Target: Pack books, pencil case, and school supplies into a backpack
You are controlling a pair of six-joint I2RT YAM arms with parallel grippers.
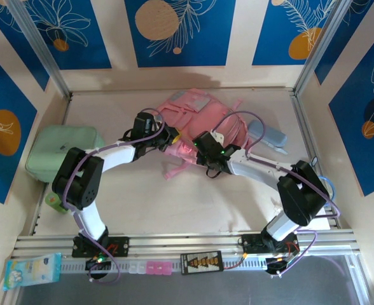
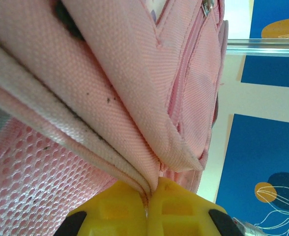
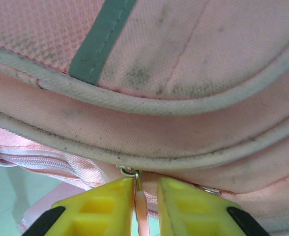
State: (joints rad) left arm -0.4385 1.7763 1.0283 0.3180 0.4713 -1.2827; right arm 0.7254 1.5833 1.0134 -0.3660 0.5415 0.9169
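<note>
The backpack (image 1: 196,114) lies flat on the worktop (image 1: 174,203), toward its far side. The left tool (image 2: 147,189) is at the backpack's near left edge. It is fully closed on a folded seam of the backpack's pink fabric, next to a mesh panel (image 2: 31,172). The right tool (image 3: 145,184) is at the backpack's near right edge, against a zip seam. Its jaws stand a narrow gap apart with a pink zip pull (image 3: 142,211) between them; whether they press on the pull cannot be told. The pencil case (image 1: 271,135) lies on the worktop just right of the backpack. A mint-green case (image 1: 63,149) lies well left of the backpack.
</note>
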